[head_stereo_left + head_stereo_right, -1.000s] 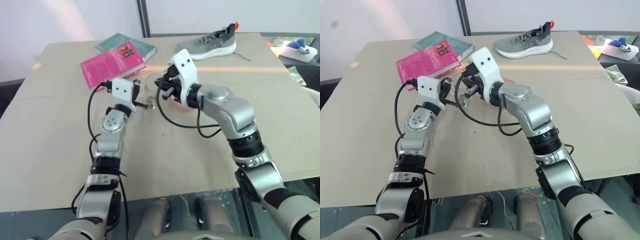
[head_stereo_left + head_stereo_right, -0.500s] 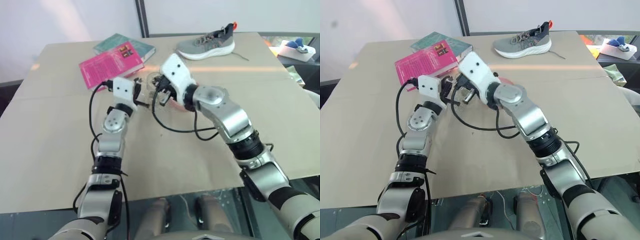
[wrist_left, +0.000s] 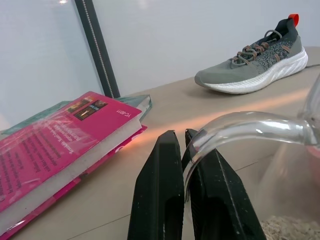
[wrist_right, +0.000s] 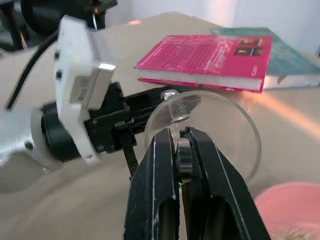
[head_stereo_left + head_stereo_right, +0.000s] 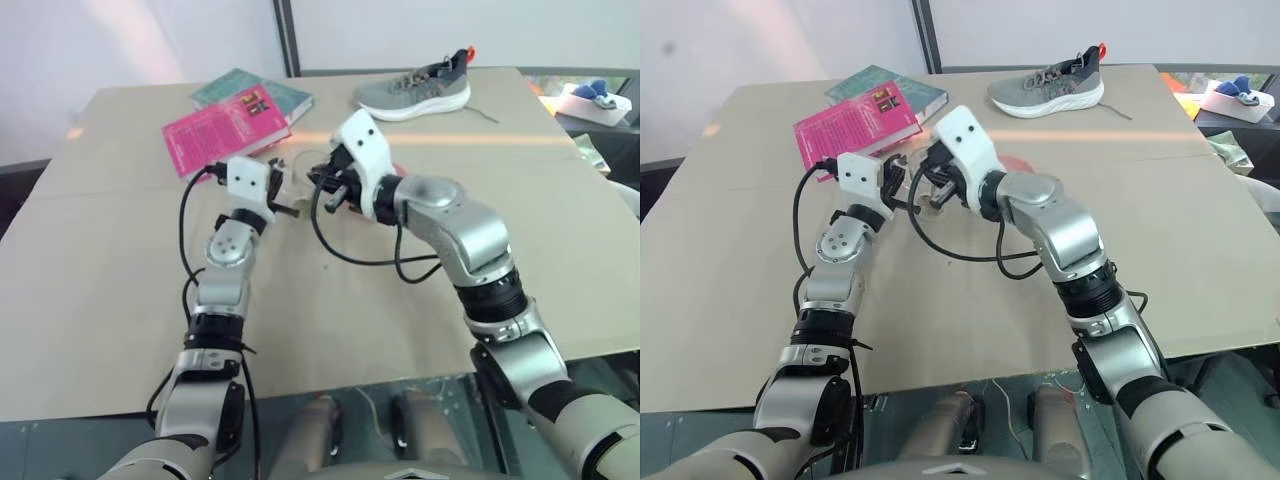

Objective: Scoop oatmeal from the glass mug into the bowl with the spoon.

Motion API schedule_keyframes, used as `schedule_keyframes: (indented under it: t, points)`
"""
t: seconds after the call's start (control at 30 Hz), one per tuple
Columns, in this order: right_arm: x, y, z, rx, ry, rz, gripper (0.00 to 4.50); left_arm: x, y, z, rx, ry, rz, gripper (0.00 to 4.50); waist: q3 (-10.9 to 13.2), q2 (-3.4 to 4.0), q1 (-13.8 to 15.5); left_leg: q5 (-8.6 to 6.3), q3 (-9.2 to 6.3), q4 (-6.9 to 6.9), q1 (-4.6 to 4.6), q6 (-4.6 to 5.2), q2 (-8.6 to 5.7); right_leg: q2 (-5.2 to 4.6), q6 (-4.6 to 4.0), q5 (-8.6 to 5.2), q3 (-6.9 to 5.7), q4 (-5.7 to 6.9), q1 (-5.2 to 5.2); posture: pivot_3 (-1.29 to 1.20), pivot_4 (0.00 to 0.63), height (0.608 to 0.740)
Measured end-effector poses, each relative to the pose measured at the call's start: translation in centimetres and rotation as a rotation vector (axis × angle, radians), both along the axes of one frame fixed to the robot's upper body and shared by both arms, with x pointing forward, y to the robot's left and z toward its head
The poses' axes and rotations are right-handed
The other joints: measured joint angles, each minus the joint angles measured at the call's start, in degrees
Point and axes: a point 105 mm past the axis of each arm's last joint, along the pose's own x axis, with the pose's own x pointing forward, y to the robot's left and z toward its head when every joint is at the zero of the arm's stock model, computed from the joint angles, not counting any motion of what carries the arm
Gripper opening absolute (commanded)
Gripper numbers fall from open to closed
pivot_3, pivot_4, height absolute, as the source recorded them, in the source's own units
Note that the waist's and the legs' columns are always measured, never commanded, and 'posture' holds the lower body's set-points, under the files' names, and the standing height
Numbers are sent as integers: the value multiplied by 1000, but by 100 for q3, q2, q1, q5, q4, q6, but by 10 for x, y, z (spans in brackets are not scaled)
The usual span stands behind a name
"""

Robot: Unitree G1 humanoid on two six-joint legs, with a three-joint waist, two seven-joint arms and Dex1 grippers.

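The glass mug stands on the tan table, a little way in from the far edge and between our two grippers, with the pink bowl just beside it on our right. In the left wrist view we can see oatmeal lying as pale flakes in the bottom of the mug.

Our left gripper has its two black fingers closed on the mug's clear handle, which curves out from between them toward the mug body. Our right gripper reaches in from the other side, pointing toward the left one, and its fingers are pinched on the slim silver spoon (only a short stretch of the metal shows between the fingers). That gripper sits right at the mug's rim; we cannot tell whether the spoon's head is inside the glass.

Behind the mug, toward the far left of the table, a pink book lies partly on top of a teal book. Farther right along the far edge a grey running shoe with a white sole stands upright on the table, well apart from the mug and bowl.
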Motion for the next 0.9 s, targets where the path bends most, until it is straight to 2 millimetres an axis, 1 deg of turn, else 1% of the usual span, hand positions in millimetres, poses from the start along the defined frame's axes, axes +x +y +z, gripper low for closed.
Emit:
schedule_keyframes:
  t: [0.2, 0.37, 0.43, 0.63, 0.9]
  points:
    - [7, -15, 13, 137, 154, -56, 0, 0, 0, 1, 2, -7, -2, 24, 0, 0, 1, 0, 0, -1, 0, 0, 0, 0, 0, 0, 1, 1, 0, 0, 150, 740]
    - [12, -26, 23, 227, 250, -83, 0, 0, 2, 1, 4, -12, 1, 24, 0, 0, 0, 0, 1, -1, 0, 0, 0, 0, 0, 0, 1, 1, -1, 0, 150, 740]
    - [15, -31, 27, 270, 294, -93, 0, 0, 4, -1, 5, -6, 7, 24, 0, 0, 1, 0, 1, -2, 0, 0, 0, -1, 0, 0, 2, 2, -1, 0, 150, 740]
    - [21, -42, 35, 345, 368, -117, 0, 3, 8, -10, 9, 30, 20, 24, 0, 0, -2, 0, 1, -2, -1, 0, 0, -2, 0, 0, 2, 3, -1, 0, 150, 740]
    - [31, -62, 46, 489, 479, -161, 0, 9, 8, -9, 14, 39, 26, 24, 0, 0, 0, 0, 2, -4, -2, 0, -1, -3, 0, 0, 3, 2, -1, 0, 150, 740]
